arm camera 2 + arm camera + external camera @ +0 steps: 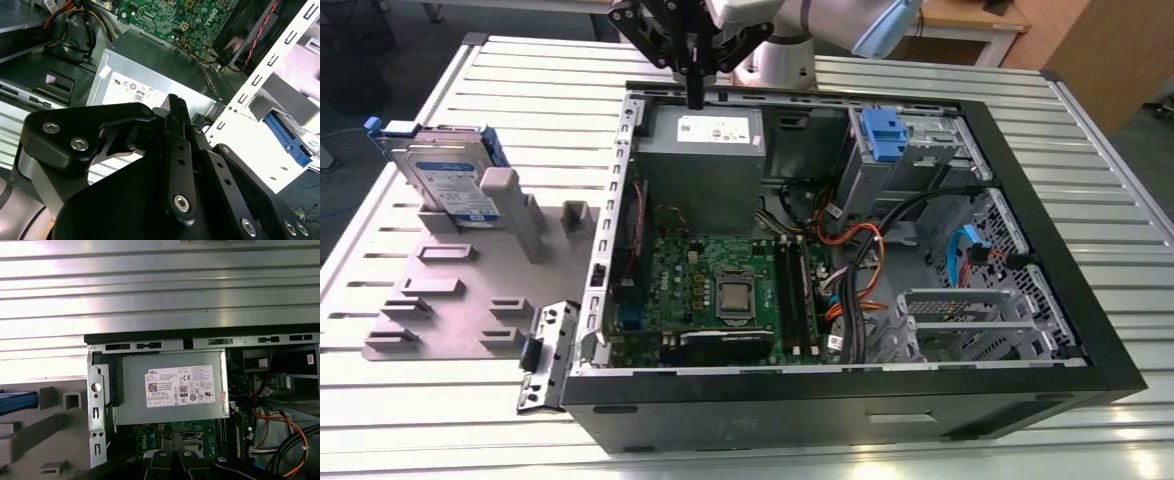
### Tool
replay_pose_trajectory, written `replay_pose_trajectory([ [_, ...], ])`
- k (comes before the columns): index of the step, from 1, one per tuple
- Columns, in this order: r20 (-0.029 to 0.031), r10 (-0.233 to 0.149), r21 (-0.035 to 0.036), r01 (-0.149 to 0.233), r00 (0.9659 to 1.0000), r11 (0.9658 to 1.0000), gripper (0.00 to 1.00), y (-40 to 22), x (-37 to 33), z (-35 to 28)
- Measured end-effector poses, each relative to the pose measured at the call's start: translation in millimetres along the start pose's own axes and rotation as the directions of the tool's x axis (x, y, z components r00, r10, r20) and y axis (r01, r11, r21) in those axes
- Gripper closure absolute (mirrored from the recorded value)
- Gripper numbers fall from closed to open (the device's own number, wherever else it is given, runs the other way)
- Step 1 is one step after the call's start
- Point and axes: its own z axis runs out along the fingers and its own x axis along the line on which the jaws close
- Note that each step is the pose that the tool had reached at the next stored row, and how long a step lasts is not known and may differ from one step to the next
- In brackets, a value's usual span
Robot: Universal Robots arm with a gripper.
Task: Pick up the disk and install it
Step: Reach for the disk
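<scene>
The disk (450,178), a silver drive with a white-and-blue label in a blue carrier, stands on edge in a slot of the grey fixture (440,300) at the exterior view's left. Its blue carrier edge also shows in both wrist views (287,141) (17,402). My gripper (695,98) hangs over the far rim of the open computer case (854,405), just above the power supply (700,150), well apart from the disk. Its fingers (175,106) are pressed together with nothing between them.
Inside the case lie the motherboard (720,290), bundled cables (854,250) and a drive bay holding a smaller blue bracket (883,135). A metal latch piece (544,358) lies beside the case front. The slatted metal table (1067,130) surrounds everything.
</scene>
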Motion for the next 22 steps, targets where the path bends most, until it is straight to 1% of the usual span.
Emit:
replay_pose_trajectory([
  [3, 0.0000, 0.000, 0.0001, 0.000, 1.0000, 1.0000, 0.89, -0.2, 1.7, -0.1],
  [17, 0.0000, 0.000, 0.0000, 0.000, 1.0000, 1.0000, 0.89, -1.3, 17.5, -0.4],
  [22, 0.0000, 0.000, 0.0000, 0.000, 1.0000, 1.0000, 0.89, -1.4, 18.7, -0.4],
])
